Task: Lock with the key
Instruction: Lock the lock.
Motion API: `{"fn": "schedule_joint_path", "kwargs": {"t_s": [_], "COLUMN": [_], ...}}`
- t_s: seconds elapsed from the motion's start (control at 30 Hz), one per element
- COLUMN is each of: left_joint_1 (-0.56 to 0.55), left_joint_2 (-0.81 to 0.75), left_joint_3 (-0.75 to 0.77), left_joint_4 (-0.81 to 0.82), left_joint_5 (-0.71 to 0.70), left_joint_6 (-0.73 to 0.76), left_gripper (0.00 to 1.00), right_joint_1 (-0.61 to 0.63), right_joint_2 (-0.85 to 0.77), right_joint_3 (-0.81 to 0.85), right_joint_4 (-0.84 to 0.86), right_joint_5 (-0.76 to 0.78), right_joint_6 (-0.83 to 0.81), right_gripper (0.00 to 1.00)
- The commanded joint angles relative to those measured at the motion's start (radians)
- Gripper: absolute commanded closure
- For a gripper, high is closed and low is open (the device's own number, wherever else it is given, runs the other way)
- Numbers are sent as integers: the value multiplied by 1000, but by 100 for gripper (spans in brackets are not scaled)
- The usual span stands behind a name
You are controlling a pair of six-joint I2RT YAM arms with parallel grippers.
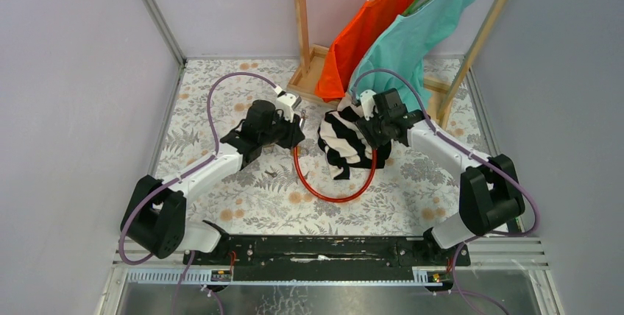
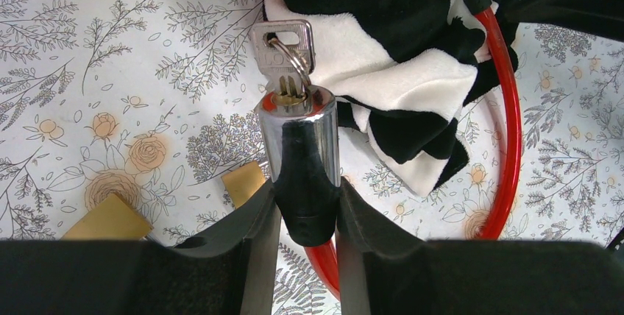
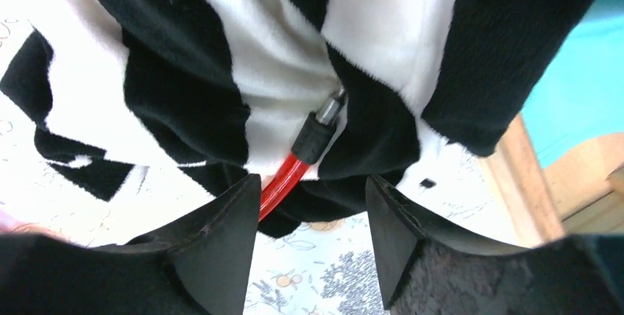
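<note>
My left gripper [image 2: 307, 199] is shut on the black end of a chrome lock cylinder [image 2: 298, 135] and holds it above the table; it also shows in the top view [image 1: 293, 128]. A small silvery key [image 2: 282, 48] with a ring sits in the cylinder's keyhole. A red cable [image 2: 508, 131] runs from the cylinder in a loop [image 1: 324, 191] onto a black-and-white striped cloth [image 1: 346, 142]. Its free end, a black sleeve with a metal pin [image 3: 324, 120], lies on the cloth [image 3: 184, 72]. My right gripper [image 3: 309, 191] is open just before that end, touching nothing.
Two flat brass-coloured pieces [image 2: 243, 182] [image 2: 109, 219] lie on the floral table under the left gripper. A small dark item [image 1: 271, 173] lies beside the cable loop. A wooden rack [image 1: 309, 65] with orange and teal shirts [image 1: 412, 35] stands at the back.
</note>
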Motion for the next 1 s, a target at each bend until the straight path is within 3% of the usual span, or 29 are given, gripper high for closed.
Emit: {"fn": "schedule_joint_path", "kwargs": {"t_s": [0.0, 0.17, 0.47, 0.6, 0.97], "left_joint_1": [2, 2, 2, 2, 2], "left_joint_2": [-23, -26, -31, -32, -28], "left_joint_3": [15, 17, 13, 12, 15], "left_joint_4": [54, 56, 56, 56, 61], "left_joint_5": [-11, -3, 15, 18, 35], "left_joint_6": [2, 2, 3, 6, 15], "left_gripper": [100, 100, 100, 100, 100], "right_joint_1": [3, 3, 4, 4, 4], "right_joint_2": [-34, 21, 86, 104, -68], "right_joint_3": [-58, -95, -73, -56, -97], "right_joint_4": [-1, 42, 78, 73, 21], "right_joint_5": [-14, -28, -16, -13, 16], "right_joint_6": [113, 162, 175, 176, 141], "right_gripper": [41, 53, 62, 70, 86]}}
